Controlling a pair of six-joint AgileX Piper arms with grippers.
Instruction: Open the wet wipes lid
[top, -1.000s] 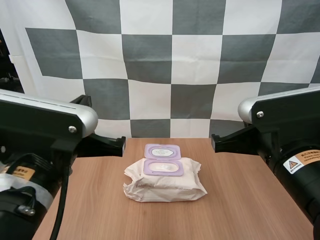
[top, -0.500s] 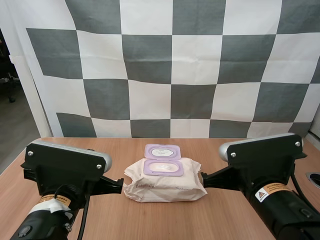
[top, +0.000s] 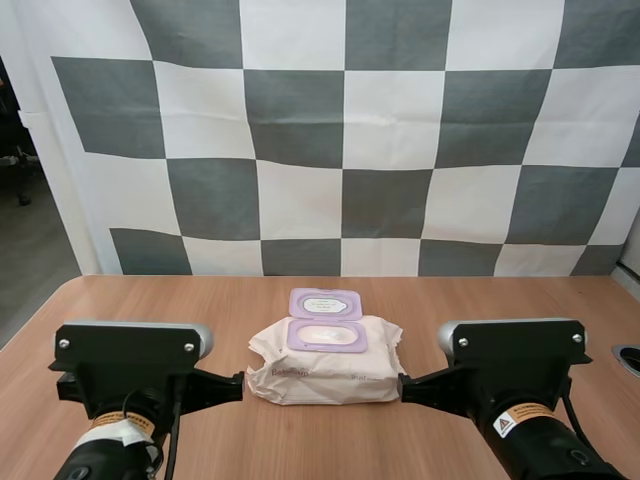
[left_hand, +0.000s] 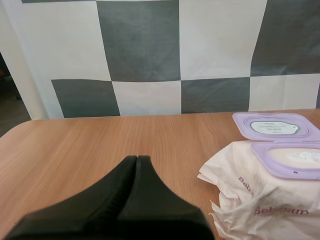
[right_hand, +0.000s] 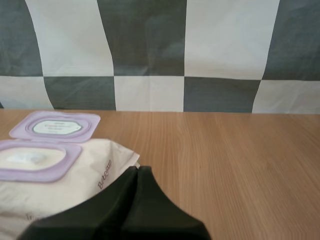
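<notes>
Plainly pressed together on nothing, the left gripper sits just left of the pack at mid-table. Its lid lies flipped back, open. The right gripper, likewise closed and empty, sits just right. A sideways swing from either could shove the pack or flip the lid shut.
</notes>
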